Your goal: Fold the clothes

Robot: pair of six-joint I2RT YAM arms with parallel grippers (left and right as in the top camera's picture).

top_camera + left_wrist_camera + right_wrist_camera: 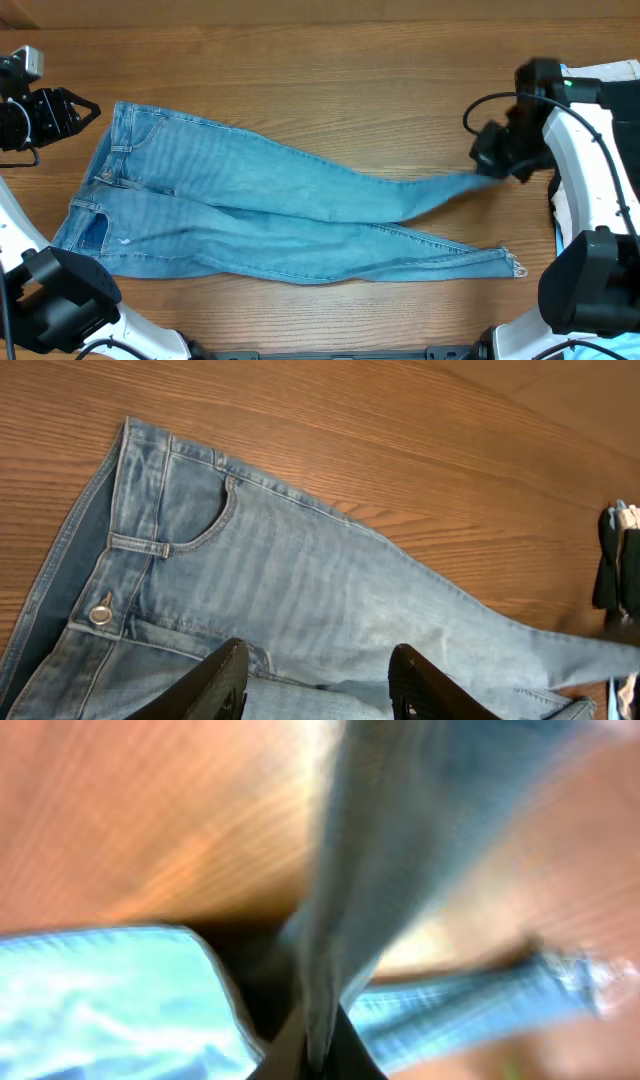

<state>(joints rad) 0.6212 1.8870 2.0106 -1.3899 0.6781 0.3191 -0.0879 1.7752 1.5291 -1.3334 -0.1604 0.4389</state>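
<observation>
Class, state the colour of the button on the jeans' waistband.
Silver; the button on the jeans shows best in the left wrist view.

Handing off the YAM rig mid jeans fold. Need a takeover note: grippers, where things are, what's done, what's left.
Left gripper: open and empty, above the jeans near the waistband.
Right gripper: shut on the hem end of the leg that lies upper in the overhead view.
Jeans: spread lengthwise on the table, waist to the left and legs to the right. The other leg's frayed hem lies free.
Done: one leg end gripped; no fold visible yet.
Left: every fold. A likely next move is letting go of the gripped leg and gripping it again near the same place.
</observation>
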